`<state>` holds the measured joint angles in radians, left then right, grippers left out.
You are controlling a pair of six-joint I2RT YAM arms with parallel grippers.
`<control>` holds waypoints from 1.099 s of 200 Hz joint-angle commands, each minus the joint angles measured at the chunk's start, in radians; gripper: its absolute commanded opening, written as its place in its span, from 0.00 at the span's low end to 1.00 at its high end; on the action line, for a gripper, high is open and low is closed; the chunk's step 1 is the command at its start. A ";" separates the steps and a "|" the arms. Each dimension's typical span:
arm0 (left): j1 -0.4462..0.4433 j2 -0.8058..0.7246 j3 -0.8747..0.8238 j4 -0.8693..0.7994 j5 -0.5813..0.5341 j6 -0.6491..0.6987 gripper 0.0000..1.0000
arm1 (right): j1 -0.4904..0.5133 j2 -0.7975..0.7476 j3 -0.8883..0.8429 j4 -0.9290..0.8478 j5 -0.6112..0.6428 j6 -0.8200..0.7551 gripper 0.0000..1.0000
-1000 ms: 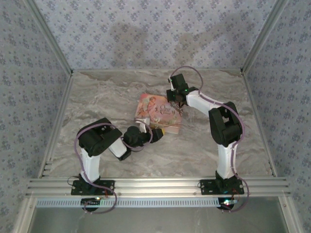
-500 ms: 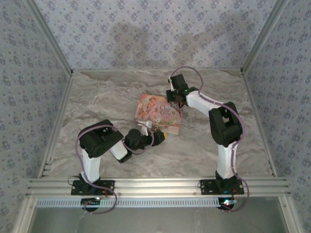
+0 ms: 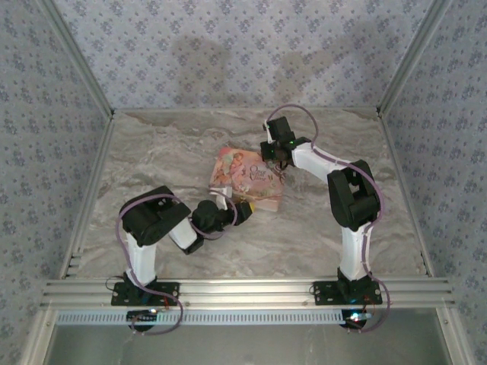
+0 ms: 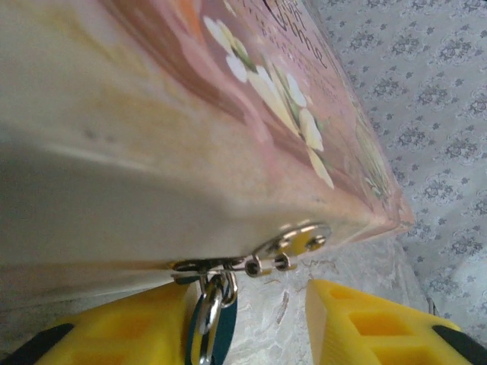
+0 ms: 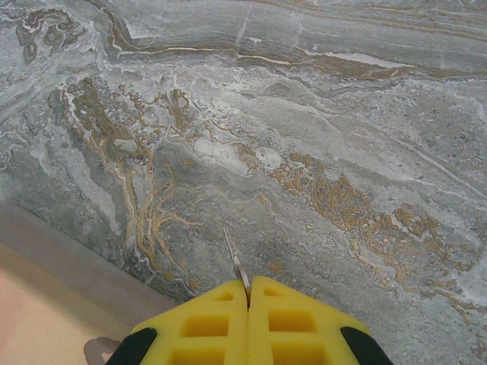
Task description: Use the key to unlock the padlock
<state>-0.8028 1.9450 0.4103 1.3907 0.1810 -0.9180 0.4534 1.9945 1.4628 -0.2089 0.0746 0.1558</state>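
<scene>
Evidently the left claw (image 4: 249,310), jaws apart, brackets the hanging teal padlock (image 4: 222,342); across the pink box (image 4: 190,114), the right claw (image 5: 249,293) clenches what looks like the key (image 5: 234,258).

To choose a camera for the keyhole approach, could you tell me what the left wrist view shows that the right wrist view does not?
Left wrist: the teal padlock hanging at the hasp on the box edge, between the fingers of the open left claw. Right wrist: the right claw shut on a thin metal blade, likely the key, above the table. Both: yellow fingers, the marble and part of the pink box.
</scene>
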 commanded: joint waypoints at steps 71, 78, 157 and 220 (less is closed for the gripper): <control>-0.015 0.057 0.033 -0.014 0.010 -0.038 0.50 | 0.012 -0.013 -0.019 -0.059 -0.013 -0.015 0.00; -0.024 0.058 0.036 -0.016 0.002 -0.037 0.51 | 0.012 -0.013 -0.019 -0.059 -0.014 -0.013 0.00; -0.049 0.025 0.019 0.016 -0.021 -0.009 0.47 | 0.009 -0.017 -0.037 -0.051 -0.013 -0.015 0.00; -0.037 0.009 -0.023 0.016 -0.013 -0.018 0.34 | 0.009 -0.023 -0.041 -0.046 -0.015 -0.010 0.00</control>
<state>-0.8452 1.9678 0.4141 1.4189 0.1612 -0.9241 0.4534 1.9881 1.4506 -0.1974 0.0822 0.1558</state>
